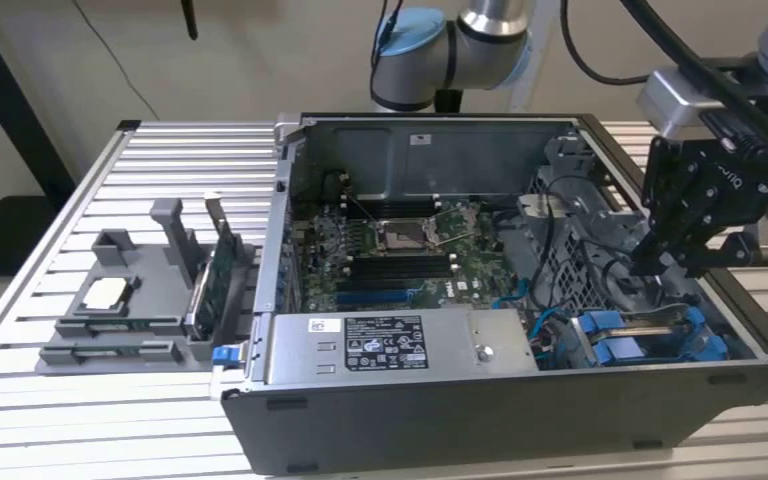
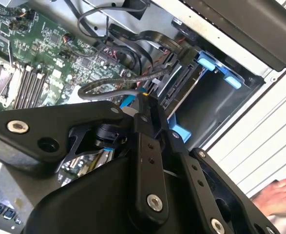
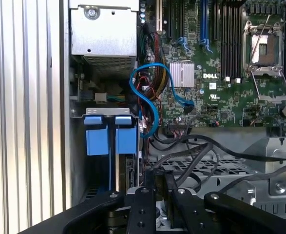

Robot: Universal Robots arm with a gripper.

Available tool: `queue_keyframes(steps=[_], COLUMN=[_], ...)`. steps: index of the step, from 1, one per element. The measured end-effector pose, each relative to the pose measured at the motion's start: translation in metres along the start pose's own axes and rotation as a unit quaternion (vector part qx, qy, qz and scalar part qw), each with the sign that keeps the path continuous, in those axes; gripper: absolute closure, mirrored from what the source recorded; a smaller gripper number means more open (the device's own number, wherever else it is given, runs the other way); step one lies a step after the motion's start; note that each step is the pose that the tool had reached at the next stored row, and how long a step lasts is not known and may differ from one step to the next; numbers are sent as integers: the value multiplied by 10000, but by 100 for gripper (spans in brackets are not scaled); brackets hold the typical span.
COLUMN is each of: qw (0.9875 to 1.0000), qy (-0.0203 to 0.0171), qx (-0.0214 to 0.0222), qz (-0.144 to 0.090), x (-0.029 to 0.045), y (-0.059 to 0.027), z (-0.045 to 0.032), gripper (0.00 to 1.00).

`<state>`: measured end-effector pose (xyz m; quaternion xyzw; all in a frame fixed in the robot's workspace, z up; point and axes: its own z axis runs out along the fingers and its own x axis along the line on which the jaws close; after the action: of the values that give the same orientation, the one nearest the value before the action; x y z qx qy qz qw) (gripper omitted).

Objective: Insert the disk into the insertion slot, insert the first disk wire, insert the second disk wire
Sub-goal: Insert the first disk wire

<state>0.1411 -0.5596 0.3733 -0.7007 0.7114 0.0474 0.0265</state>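
Gripper (image 1: 658, 265) hangs inside the open computer case (image 1: 491, 425), which stands on the slatted table (image 1: 37, 390). From my screen it is low over the drive cage, at the case's corner toward the exterior view's right. It is most likely clamped on something. In the second wrist view a dark grey cable (image 2: 111, 92) runs right up to its tip. The disk (image 2: 185, 88), in its blue frame, sits inside the insertion slot (image 2: 216, 105), near the power-supply box (image 1: 398, 345) along the same edge of the case. A person's hand (image 2: 279, 195) lies outside the case wall.
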Motion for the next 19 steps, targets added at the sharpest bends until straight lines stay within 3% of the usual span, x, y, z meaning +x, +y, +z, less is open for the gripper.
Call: queue_keyframes(steps=[19], qw=[10000], qy=[-1], qx=[1], qz=[6], x=[5], y=[-2], z=[31], gripper=[81])
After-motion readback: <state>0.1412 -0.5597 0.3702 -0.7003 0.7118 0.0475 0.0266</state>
